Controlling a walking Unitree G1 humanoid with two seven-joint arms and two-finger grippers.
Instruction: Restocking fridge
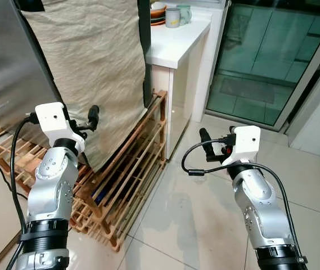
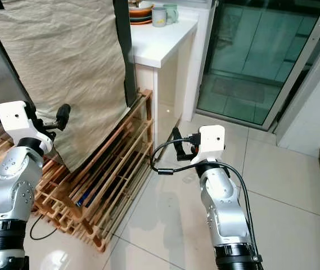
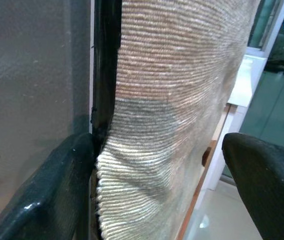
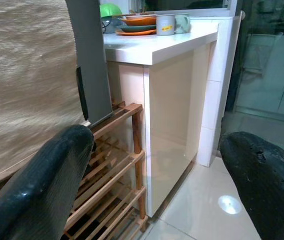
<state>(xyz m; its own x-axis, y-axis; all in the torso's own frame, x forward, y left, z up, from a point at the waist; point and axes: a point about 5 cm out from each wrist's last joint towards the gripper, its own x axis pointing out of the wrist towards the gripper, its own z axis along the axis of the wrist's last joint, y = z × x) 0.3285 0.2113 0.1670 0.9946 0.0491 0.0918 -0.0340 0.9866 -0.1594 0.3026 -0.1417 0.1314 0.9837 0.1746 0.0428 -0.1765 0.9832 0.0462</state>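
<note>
1. The fridge [image 1: 8, 62] fills the upper left of the frame, a beige woven cloth [image 1: 92, 67] draped over the front of its door
2. The left pincer [image 1: 93, 117] is at centre left, close against the cloth, fingers spread wide and holding nothing
3. The right pincer [image 1: 204, 136] is at centre right over the tiled floor [image 1: 193, 225], gaping, empty
4. A wooden rack [image 1: 131, 174] lies under the cloth; the white bench [image 1: 176, 42] carries mugs [image 1: 176, 16]

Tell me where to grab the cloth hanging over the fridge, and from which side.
Grip the cloth by its lower hanging edge, near the left gripper. Come from the front, one finger behind the edge. There the fabric hangs free above the wooden rack, while higher up it lies flat on the fridge with nothing to pinch.
</note>
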